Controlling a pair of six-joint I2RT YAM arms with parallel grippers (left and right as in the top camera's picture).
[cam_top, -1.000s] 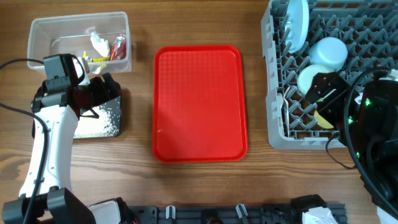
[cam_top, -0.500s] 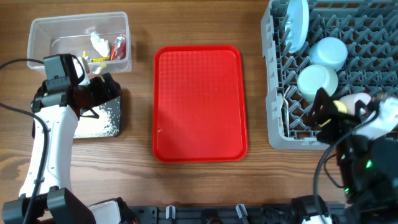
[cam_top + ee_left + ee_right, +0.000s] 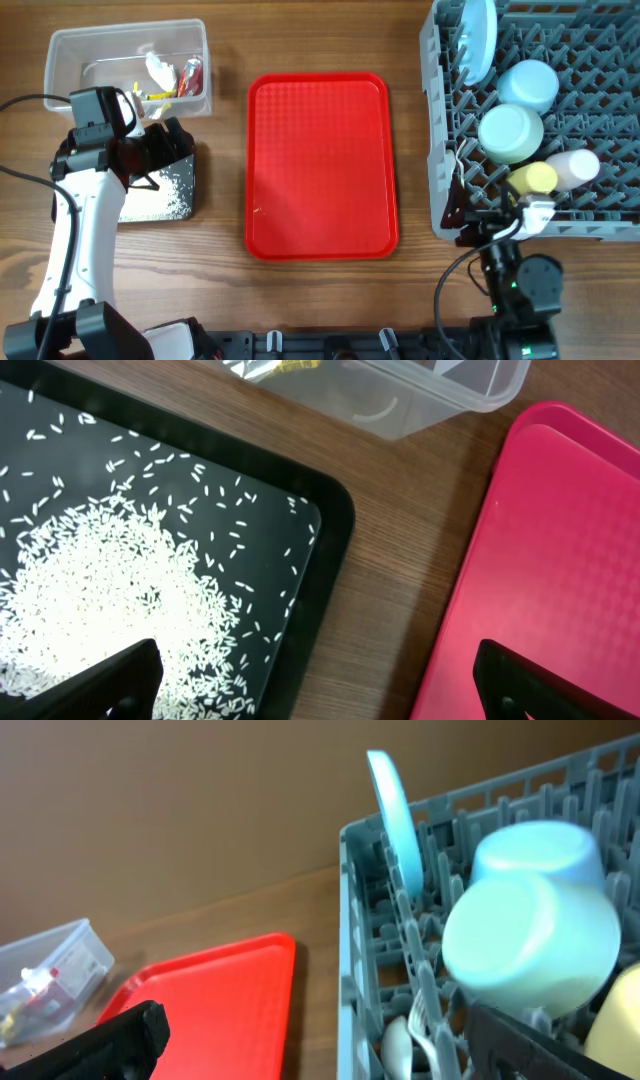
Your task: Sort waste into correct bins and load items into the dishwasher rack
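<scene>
1. Since the waste and dishes look sorted from overhead, the step in hand is judged to be backing the right arm away.
   - Tissue (image 3: pixel 155 68) and wrappers (image 3: pixel 190 75) lie in the clear tub (image 3: pixel 60 60), far left.
   - Rice (image 3: pixel 160 203) lies in the black tray (image 3: pixel 190 170) just near of the tub, under the left claw (image 3: pixel 158 150), which is spread wide.
   - Plate (image 3: pixel 480 40), bowls (image 3: pixel 510 132), yellow cup (image 3: pixel 533 178) and white cup (image 3: pixel 572 167) sit in the rack (image 3: pixel 437 150), right.
   - The right claw (image 3: pixel 482 222) hangs at the rack's near wall, also spread.
   - The red tray (image 3: pixel 320 165) lies between tub and rack.
2. Left wrist: fingers (image 3: pixel 120 680) stand wide apart with nothing between them, above the rice heap. Hold still so that no finger drags grains or catches the tray rim.
3. Right wrist: fingers (image 3: pixel 120 1035) are wide and empty.
   - The plate stands upright among the pegs.
   - Fork (image 3: pixel 425 1020) and spoon (image 3: pixel 398 1040) sit by the rack's left wall.
   - Withdraw toward the near side without nudging that wall.
</scene>
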